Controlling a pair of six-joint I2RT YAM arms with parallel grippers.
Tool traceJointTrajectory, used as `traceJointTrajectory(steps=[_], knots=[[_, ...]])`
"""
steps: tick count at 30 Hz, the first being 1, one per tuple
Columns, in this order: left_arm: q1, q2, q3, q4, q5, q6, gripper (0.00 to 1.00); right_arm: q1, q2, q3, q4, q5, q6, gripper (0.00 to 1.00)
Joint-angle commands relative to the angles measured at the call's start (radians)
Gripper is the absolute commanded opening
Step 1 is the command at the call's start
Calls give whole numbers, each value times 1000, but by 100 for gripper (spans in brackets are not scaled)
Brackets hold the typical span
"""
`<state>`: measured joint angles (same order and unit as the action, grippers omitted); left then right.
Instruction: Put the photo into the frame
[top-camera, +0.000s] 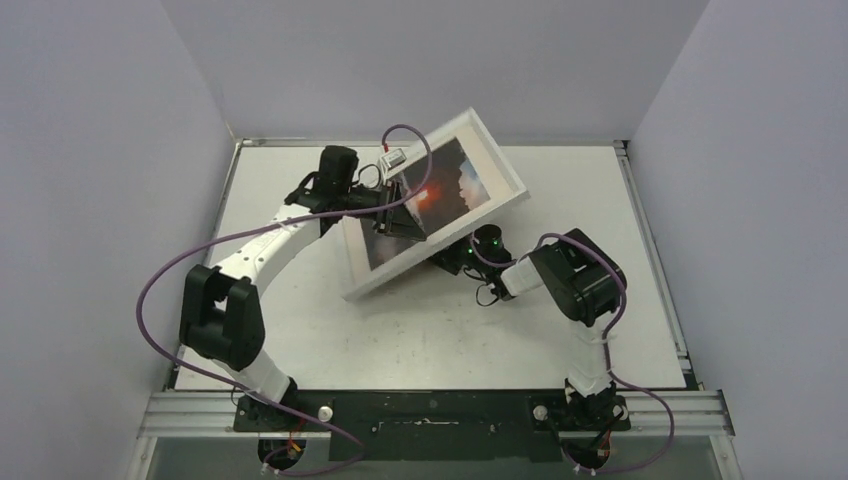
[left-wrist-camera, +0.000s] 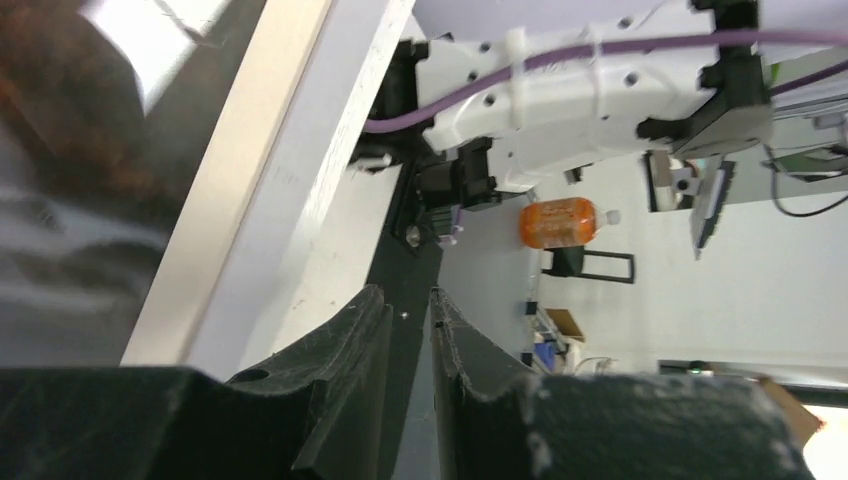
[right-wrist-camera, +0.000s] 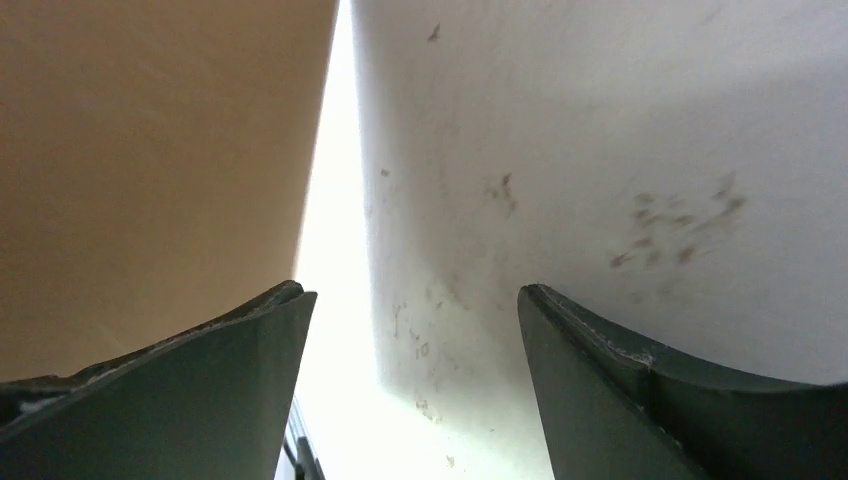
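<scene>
The white frame (top-camera: 480, 135) stands tilted up off the table, its top right corner highest. The photo (top-camera: 455, 190), dark mountains with an orange glow, shows inside it. My left gripper (top-camera: 422, 230) reaches over the frame's face. In the left wrist view the photo (left-wrist-camera: 60, 150) and the frame's rail (left-wrist-camera: 330, 130) lie left of that gripper (left-wrist-camera: 405, 295), whose jaws are almost together with only background in the slit. My right gripper (top-camera: 455, 258) sits under the frame's lower right side. In its wrist view it (right-wrist-camera: 410, 300) is open and empty, with a brown backing (right-wrist-camera: 150, 150) close on the left.
The white table (top-camera: 400, 340) is walled at the back and on both sides. A black base plate (top-camera: 430, 412) runs along the near edge between the arm bases. The right arm's white link (left-wrist-camera: 560, 100) crosses the top of the left wrist view. Purple cables loop beside both arms.
</scene>
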<state>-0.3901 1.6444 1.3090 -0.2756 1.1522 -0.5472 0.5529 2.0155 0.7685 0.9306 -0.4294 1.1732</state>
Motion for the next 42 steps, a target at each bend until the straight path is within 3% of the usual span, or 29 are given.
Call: traceJointTrajectory(steps=[1, 8, 19, 24, 27, 30, 32, 34, 39, 42], knots=[[-3, -56, 20, -222, -76, 327, 20, -60, -92, 72, -181, 13, -188, 78], [27, -36, -37, -409, -187, 642, 18, -62, -75, -42, -64, 24, -73, 78], [66, -76, 39, -619, -69, 762, 16, -43, -129, -315, 129, 81, 63, 78], [100, -86, 107, -710, -6, 792, 17, -55, -202, -457, 140, 95, 92, 79], [128, -78, 141, -819, -3, 874, 23, -73, -284, -525, 47, 69, 120, 82], [184, -96, 118, -698, -21, 784, 24, -76, -358, -524, -124, 36, 127, 83], [241, -120, 68, -505, -81, 689, 25, -93, -405, -506, -196, 11, 110, 83], [319, -107, 62, -330, -142, 600, 32, -119, -459, -449, -372, -2, 50, 83], [422, 41, 145, -68, -389, 593, 40, -216, -547, -428, -552, -89, 33, 84], [398, 199, 224, -129, -428, 676, 40, -218, -594, -396, -683, -60, -18, 85]])
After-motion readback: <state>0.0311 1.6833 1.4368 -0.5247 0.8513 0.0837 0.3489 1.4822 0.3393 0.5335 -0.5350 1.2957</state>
